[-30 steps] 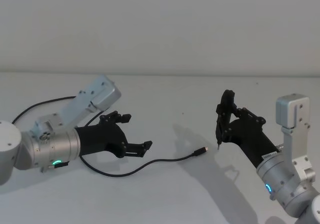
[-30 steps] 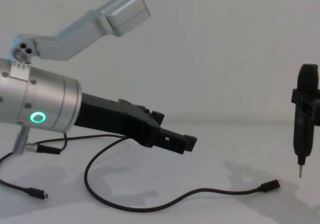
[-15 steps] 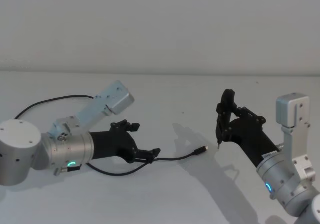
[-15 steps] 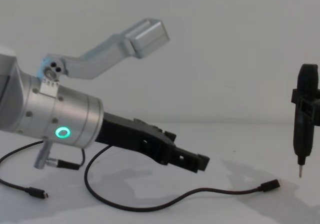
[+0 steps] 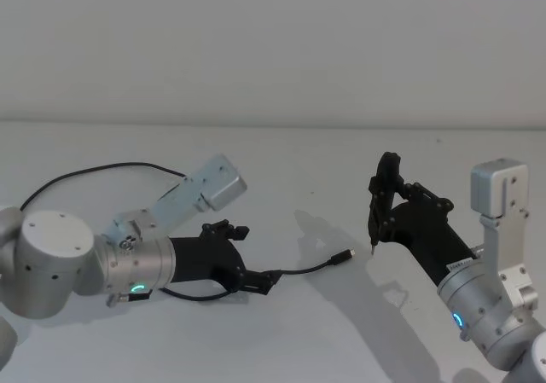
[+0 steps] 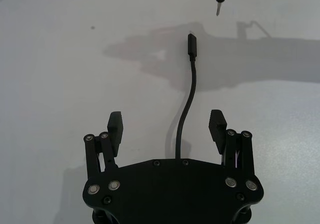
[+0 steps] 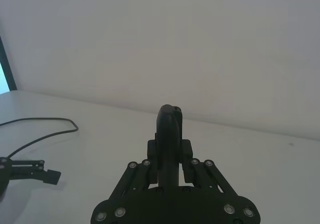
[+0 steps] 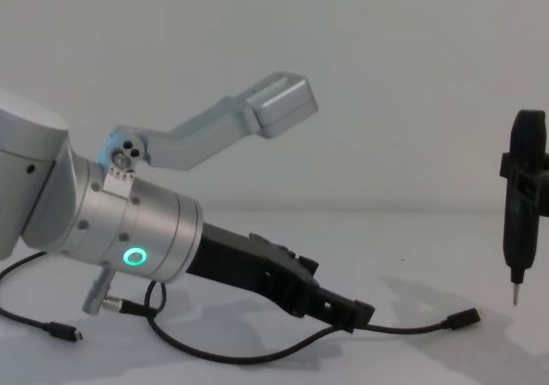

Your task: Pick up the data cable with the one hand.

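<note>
White tabletop (image 5: pixel 281 349) under a bare pale wall (image 5: pixel 273 42) makes up the scene. At about 8 o'clock in the head view, the left gripper (image 8: pixel 347 309) is found lower and farther forward than a second ago. It has been brought down from above the cord's slack loop until its tips are a few centimetres above the surface. In the left wrist view its jaws are seen spread wide with nothing held. The data cable (image 6: pixel 191 84) is seen running out between them, roughly midway, and it is touched by neither finger. The cable itself has not been shifted. It lies flat on the table, its loop is passed beneath the left wrist, and from the gripper it is led toward 3 o'clock to its plug (image 5: pixel 345 256), near the middle of the work area. At 4 o'clock the right gripper (image 5: pixel 386 221) is kept where it was, clamped on a slim black device (image 8: pixel 525 205). The device's metal tip is hung just above the table, at about 3 o'clock from the plug and apart from it. The approach is not yet complete, so the rest of the descent, the closing and the lift remain. Since so thin a cord is pressed flat to the surface, it may be missed or let slip unless the fingers are closed right at table level.
</note>
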You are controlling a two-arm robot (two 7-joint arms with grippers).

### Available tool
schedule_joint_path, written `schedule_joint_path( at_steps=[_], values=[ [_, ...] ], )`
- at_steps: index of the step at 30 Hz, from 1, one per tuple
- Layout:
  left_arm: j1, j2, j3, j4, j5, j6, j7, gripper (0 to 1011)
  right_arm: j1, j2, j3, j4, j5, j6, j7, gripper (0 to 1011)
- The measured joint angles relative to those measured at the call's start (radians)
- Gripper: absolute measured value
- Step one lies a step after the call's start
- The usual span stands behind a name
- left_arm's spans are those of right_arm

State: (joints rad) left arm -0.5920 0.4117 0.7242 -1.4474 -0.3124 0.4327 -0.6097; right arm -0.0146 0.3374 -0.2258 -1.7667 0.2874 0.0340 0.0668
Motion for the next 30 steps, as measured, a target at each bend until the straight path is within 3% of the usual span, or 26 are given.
schedule_joint_path(
  at_steps=[13,30],
  values=[
    [-0.026,-0.015,0.035,0.059,0.043,-0.040,-0.019,1001,0.000,0.000,0.000,0.000,0.000,0.000,0.000,275],
    [-0.040,-0.030,0.046,0.097,0.070,-0.049,-0.032,994,0.000,0.000,0.000,0.000,0.000,0.000,0.000,275]
  ],
)
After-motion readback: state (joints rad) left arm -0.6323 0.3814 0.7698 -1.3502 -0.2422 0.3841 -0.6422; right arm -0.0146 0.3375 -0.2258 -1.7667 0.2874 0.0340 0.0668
